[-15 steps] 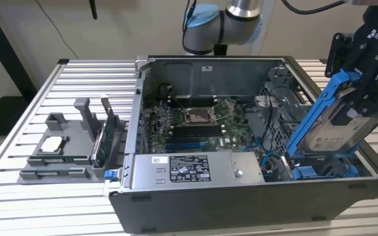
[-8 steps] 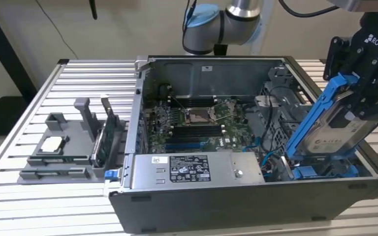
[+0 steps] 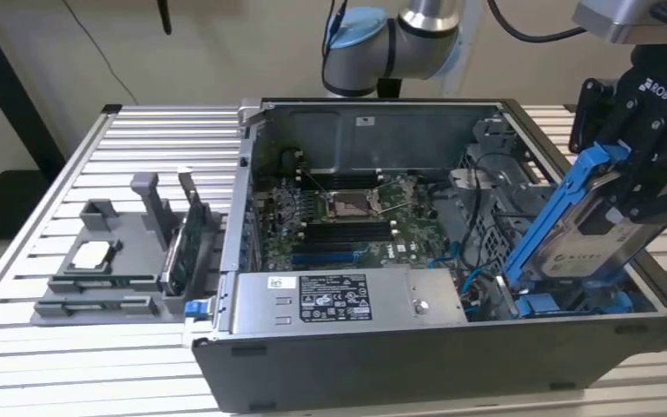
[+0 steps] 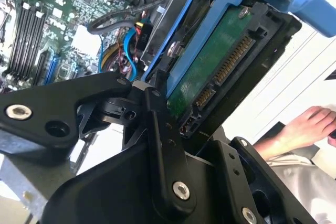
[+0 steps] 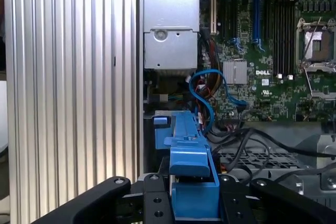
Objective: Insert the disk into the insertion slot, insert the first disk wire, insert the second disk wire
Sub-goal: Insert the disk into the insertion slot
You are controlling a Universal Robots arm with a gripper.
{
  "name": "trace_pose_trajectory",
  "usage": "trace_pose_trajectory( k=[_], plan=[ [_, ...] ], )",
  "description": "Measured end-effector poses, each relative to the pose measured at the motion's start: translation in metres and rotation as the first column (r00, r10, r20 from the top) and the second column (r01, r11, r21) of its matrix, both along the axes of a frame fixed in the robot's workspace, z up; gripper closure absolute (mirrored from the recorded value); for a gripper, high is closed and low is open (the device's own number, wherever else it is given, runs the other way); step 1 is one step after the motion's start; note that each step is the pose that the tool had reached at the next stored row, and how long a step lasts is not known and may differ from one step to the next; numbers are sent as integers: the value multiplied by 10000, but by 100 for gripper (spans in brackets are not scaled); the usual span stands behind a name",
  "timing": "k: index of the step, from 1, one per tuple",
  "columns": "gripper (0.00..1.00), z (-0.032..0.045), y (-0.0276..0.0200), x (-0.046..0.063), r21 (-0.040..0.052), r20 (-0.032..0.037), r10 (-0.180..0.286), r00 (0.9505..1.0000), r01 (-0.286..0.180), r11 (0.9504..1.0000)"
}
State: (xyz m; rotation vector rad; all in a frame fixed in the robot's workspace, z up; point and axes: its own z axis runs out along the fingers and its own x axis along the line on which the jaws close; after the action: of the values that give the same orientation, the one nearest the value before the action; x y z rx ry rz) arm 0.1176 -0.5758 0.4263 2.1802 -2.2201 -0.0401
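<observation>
Hand (image 5: 193, 199) gripping disk (image 3: 589, 236) | disk tilted | over insertion slot (image 3: 565, 306)

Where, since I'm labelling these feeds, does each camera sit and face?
Exterior view: off the arm, looking down into the open case; arm and gripper show.
First wrist view: at the wrist, looking past the gripper's links onto the green board.
Second wrist view: at the wrist, facing the disk at its connector end; gripper links, a person's hand.
Shared: all show the disk clamped.

Printed label (image 3: 583, 250) on the disk (image 3: 556, 213)
</observation>
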Motion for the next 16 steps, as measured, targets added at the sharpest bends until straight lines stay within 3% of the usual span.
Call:
trace_pose_trajectory(
  k=[16],
  plan=[
    [67,-62,0,26,0,0,0,10000,0,10000]
  ],
)
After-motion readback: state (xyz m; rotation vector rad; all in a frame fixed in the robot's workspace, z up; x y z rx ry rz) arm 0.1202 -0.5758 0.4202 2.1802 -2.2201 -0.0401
